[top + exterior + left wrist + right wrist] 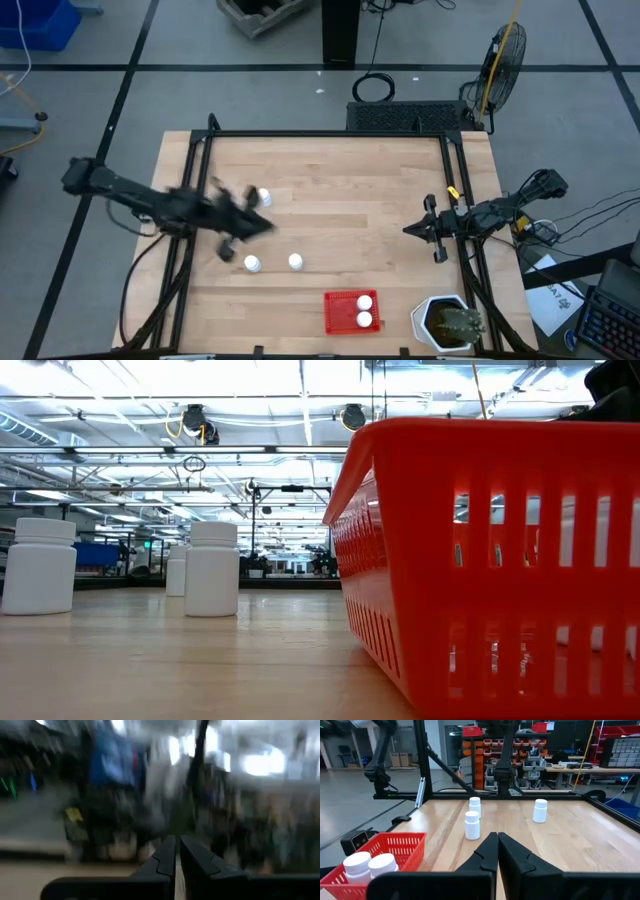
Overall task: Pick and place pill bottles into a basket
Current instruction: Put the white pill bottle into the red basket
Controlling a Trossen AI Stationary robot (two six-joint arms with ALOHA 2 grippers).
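Basket (480, 560) wall hides two pill bottles (364, 310) overhead reveals; both grippers (497, 851) pressed together.

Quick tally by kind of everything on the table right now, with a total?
Small white cylindrical pill bottles: 5, with 2 in the basket and 3 on the wood.
Red plastic mesh basket: 1
White octagonal pot with green plant: 1
Total: 7

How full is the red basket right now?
Partly full: the basket holds two pill bottles, upright, caps up. Three more bottles stand out on the table.
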